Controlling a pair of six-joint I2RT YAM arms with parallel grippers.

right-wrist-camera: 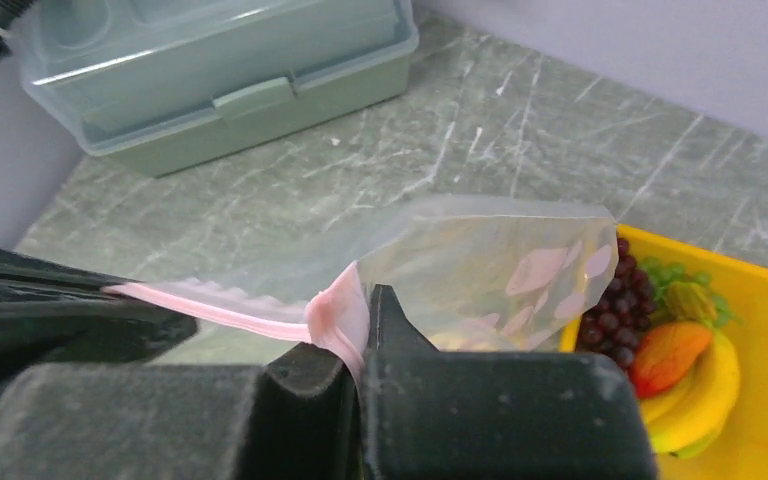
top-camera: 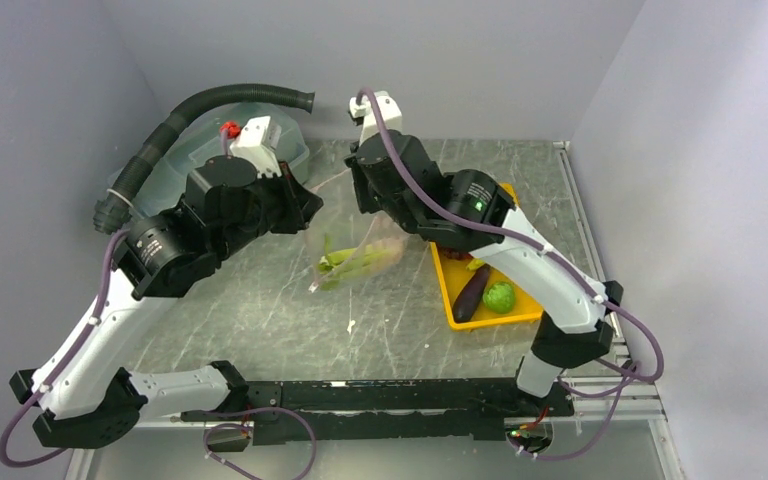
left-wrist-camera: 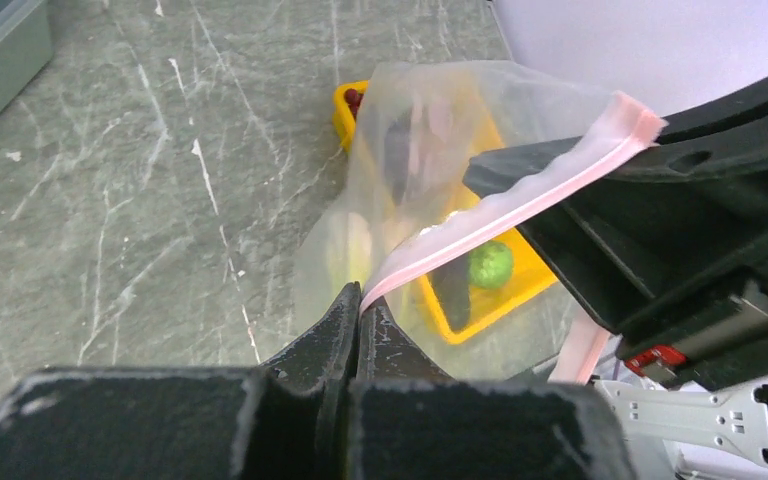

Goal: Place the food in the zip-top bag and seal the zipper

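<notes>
Tub (top-camera: 175, 165), translucent and lidded, sits at the far left back of the table (top-camera: 260, 320), under a black ribbed hose (top-camera: 210, 100). Beside it, the left gripper (left-wrist-camera: 358, 298) has its jaws pressed together on one end of the zipper (left-wrist-camera: 520, 200). The pink strip runs taut from its tips toward the other arm. Between the arms, the zip-top bag (top-camera: 360, 250) droops from that strip toward the table. Pale green celery (top-camera: 343, 262) lies inside it, perhaps with something more, though the film blurs it. The right gripper (right-wrist-camera: 365, 300) is likewise clamped tight on the zipper's other end, with the strip bunched at its tips. Further right, the yellow tray (top-camera: 443, 300) holds the eggplant (top-camera: 471, 293), round green vegetable (top-camera: 499, 297), grapes (right-wrist-camera: 610, 310), pepper (right-wrist-camera: 668, 352) and bananas (right-wrist-camera: 710, 395).
</notes>
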